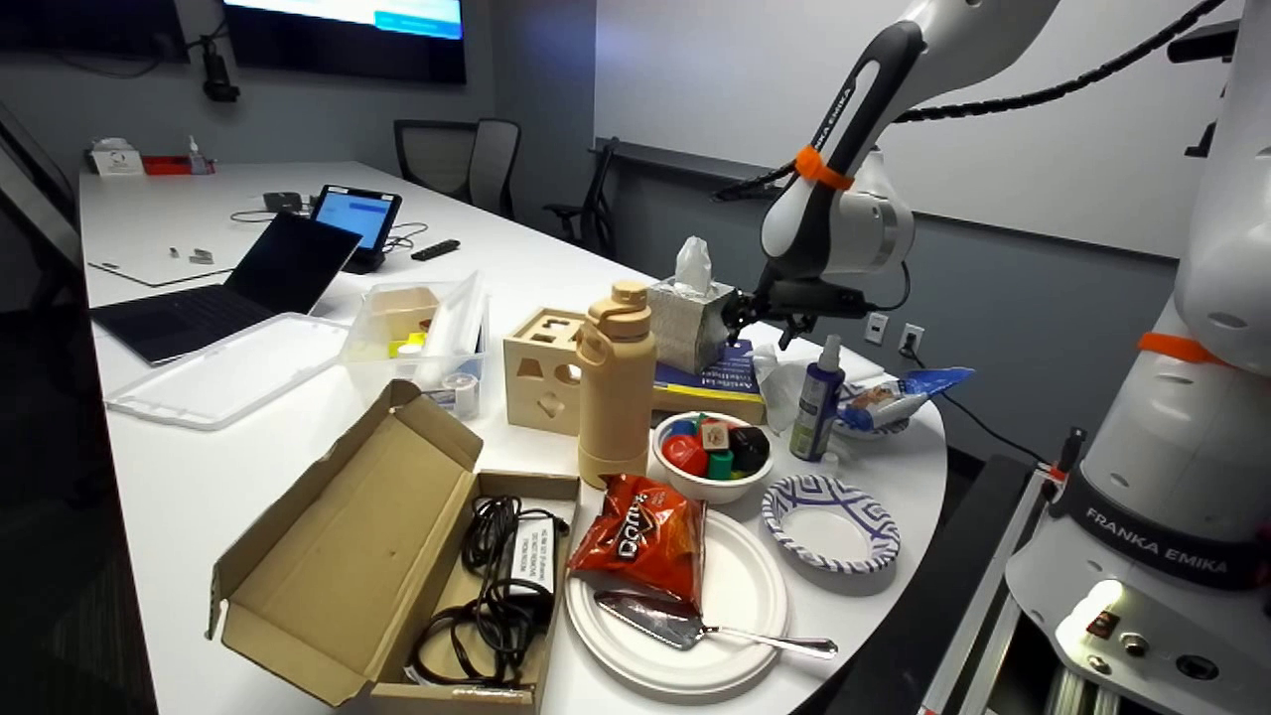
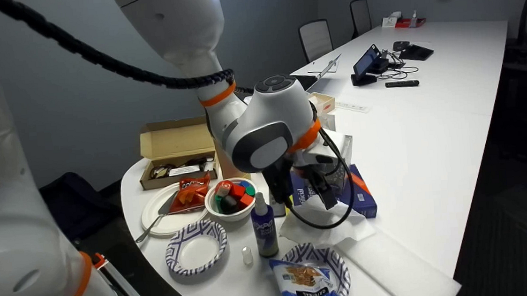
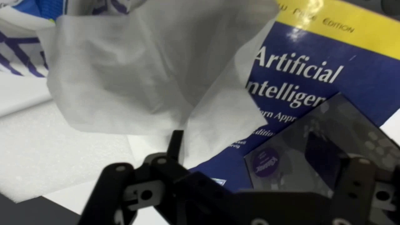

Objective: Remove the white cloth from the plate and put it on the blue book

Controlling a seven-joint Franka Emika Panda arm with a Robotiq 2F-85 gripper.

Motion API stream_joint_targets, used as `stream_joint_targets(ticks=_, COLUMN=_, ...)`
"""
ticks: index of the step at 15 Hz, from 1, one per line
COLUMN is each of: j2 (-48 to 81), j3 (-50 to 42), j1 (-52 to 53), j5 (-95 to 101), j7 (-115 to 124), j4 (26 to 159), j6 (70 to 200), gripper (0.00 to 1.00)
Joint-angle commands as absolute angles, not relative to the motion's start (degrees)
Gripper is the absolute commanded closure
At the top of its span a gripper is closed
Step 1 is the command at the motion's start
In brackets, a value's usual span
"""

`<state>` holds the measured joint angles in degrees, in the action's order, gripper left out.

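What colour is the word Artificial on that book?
White lettering on the blue book, clearest in the wrist view.

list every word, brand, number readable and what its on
"FRANKA EMIKA": robot base; arm, partly
"Artificial ntelligen ern Appr dition": blue book, partly covered
"PRICE EDITION": book's yellow band
"Kleenex": tissue box
"Doritos": red bag
"EXPO": spray bottle
"ORIGINAL": blue bag
"DO NOT REMOVE": white label, cardboard box
Screens, other print: too small or blurred

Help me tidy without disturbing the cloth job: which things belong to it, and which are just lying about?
Job: gripper, white cloth, blue book, bare patterned plate (probably).

Lying about: red snack bag, blue snack bag, tan bottle, tissue box, cake server.
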<state>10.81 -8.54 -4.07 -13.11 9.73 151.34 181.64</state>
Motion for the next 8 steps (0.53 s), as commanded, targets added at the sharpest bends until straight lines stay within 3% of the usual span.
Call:
stream_joint_targets(ticks=1, j2=11.6, j3=-2.6, j1=-9.7, j5=-16.7, j7=8.9, j4=150.1, j6=178.6, gripper=0.00)
stream_joint_targets(ticks=8, j2=15.5, j3=11.3, j1=-22.7, j5=-24.4, j7=5.1, j4=146.8, j6=176.8, gripper=0.00)
